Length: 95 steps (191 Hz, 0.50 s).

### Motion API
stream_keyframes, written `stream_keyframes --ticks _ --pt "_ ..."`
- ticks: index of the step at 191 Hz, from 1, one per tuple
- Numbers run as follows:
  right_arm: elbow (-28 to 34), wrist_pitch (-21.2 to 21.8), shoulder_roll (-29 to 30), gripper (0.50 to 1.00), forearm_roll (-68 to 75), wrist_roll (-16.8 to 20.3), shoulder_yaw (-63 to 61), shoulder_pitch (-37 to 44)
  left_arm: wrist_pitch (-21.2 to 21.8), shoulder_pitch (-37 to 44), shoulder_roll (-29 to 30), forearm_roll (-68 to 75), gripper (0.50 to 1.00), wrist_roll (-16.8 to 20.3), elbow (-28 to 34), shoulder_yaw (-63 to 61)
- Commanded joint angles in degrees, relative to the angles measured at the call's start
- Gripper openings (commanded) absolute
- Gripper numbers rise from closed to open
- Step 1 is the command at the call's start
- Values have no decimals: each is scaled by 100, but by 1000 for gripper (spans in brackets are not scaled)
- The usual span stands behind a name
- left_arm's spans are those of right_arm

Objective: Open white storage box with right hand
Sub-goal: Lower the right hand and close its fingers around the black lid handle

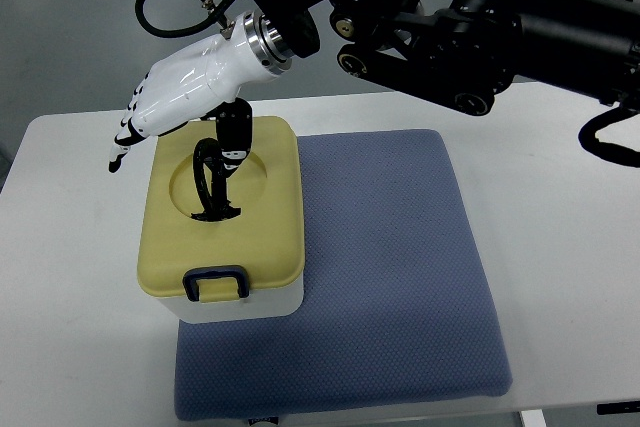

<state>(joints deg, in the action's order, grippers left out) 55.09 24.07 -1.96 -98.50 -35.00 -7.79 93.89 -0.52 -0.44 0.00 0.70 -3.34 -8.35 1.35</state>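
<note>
Top view is all I have, looking steeply down on a white table (70, 247) with a blue-grey mat (400, 277) spread across its middle. On the mat's left part sits the white storage box (240, 305), its white body showing only as a narrow band below a pale yellow lid (265, 232). A dark blue latch (215, 282) sits at the lid's near edge, lying closed against the front. In the lid's round recess a black carrying handle (208, 187) stands raised.

I see the right hand (175, 97), white with dark finger joints, reaching in from the right on its black arm (480, 17) and hovering over the far left corner of the box. Its fingers (125, 137) stretch out past the lid's left edge, relaxed and straight, holding nothing. The thumb (235, 137) hangs down towards the raised handle and appears to touch its top, though I cannot tell for certain from this angle. The lid is seated flat on the box
</note>
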Motion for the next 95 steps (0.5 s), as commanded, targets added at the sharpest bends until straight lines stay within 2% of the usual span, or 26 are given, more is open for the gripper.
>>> stream_keyframes --ticks 1,6,56,82,95 --pt "-7 -210 20 848 -143 0 270 -20 -1 0 0 0 1000 0 0 6" --pt "-16 -289 20 830 -143 0 375 -29 -1 0 0 0 1000 0 0 -3" --pt "-60 -430 55 791 -152 0 507 -99 -1 0 0 0 1000 0 0 -3" --pt "-60 -456 46 725 -152 0 516 -82 -1 0 0 0 1000 0 0 -3" --pt "-60 -456 46 713 -143 0 516 -73 -1 0 0 0 1000 0 0 -3"
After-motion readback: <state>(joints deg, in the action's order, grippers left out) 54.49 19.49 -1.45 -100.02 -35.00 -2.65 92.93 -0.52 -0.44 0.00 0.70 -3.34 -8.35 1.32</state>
